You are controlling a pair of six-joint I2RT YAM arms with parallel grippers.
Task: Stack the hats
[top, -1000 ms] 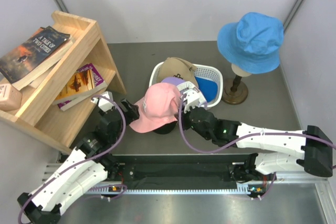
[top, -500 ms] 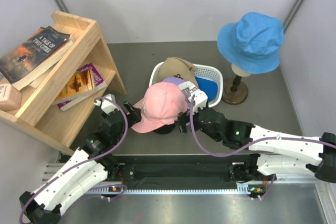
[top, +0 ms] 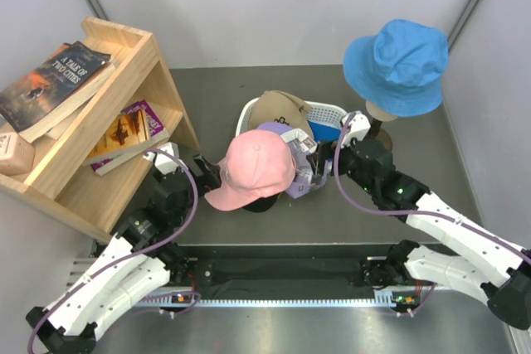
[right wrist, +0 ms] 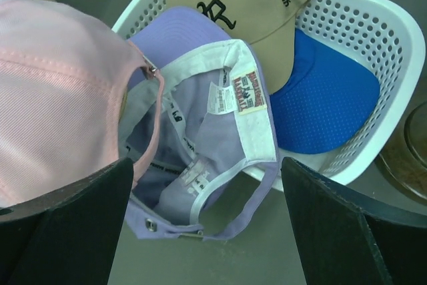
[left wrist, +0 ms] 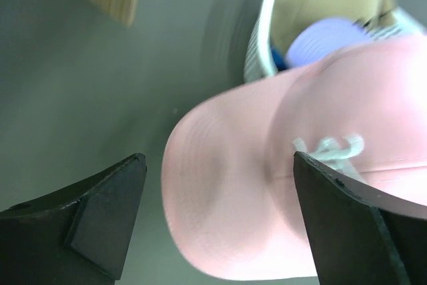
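Both grippers, left gripper point(left wrist: 217, 221) and right gripper point(right wrist: 207, 221), stood spread and empty; the soft, light lavender cap point(right wrist: 200, 171) at the basket's point(right wrist: 373, 38) near rim looked best pinched by its stiffer brim.

Top external cam is sitting high above & behind the arm bases, looking steeply down on the whole table point(top: 415, 105), far enough back to be taking in shelf point(top: 99, 122), basket point(top: 338, 118) & both arms.

Left wrist cam is looking out between its own fingers point(left wrist: 100, 215), close-up & blurry, facing the pink cap point(left wrist: 280, 185) w/ the basket rim behind.

Right wrist cam is looking down between its fingers point(right wrist: 340, 231), close over the basket point(right wrist: 353, 25), sharp.

All 3 views are sharing the pink cap point(top: 253, 170) & the near-left part of the basket; both wrist cams are also catching the lavender cap point(right wrist: 200, 131).
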